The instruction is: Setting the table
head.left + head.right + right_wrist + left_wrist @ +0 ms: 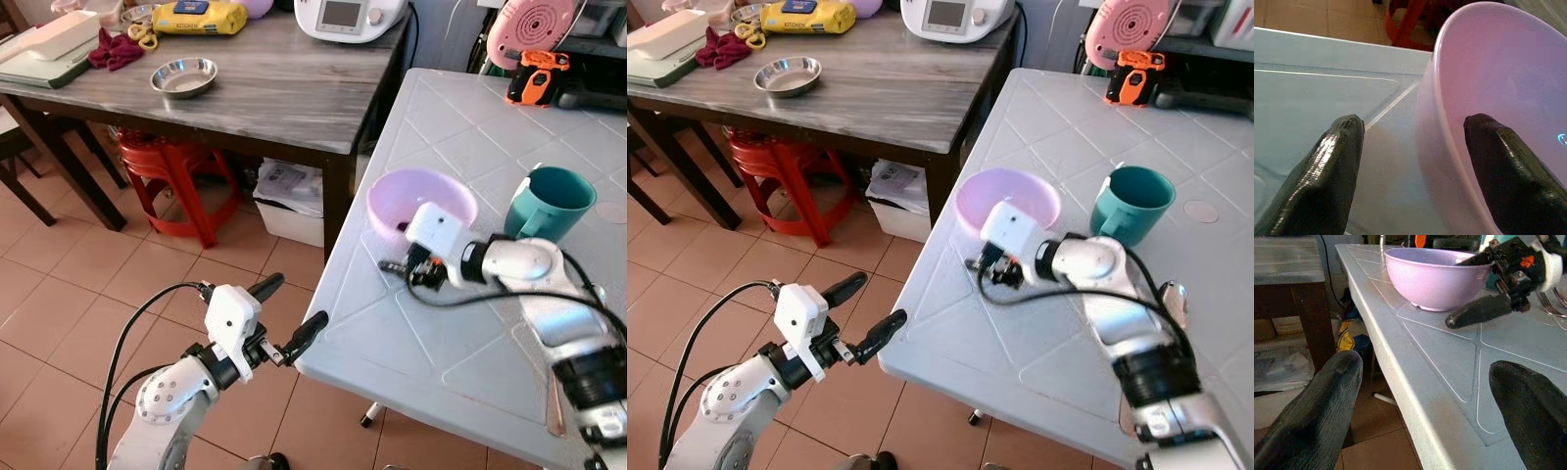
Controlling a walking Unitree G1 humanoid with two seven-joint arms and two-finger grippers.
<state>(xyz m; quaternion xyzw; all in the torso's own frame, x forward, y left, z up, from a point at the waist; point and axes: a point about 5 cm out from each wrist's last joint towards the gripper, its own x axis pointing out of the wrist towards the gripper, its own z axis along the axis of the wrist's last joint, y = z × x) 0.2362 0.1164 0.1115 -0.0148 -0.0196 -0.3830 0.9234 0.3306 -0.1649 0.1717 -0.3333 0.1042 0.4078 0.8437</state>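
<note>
Right gripper (1410, 171) open around the rim of the pink bowl (421, 201) mid-frame; left gripper (291, 313) open, lower left.

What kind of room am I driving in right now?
Likely a home kitchen or dining area: a white plastic table with a pink bowl and teal mug, a wooden table holding a kitchen appliance, tiled floor.

Bright even daylight, sharp views (wrist foregrounds soft)

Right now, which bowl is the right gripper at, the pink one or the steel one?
The pink bowl on the white table: the right gripper straddles its rim, one finger inside. The steel bowl sits far off on the wooden table.
</note>
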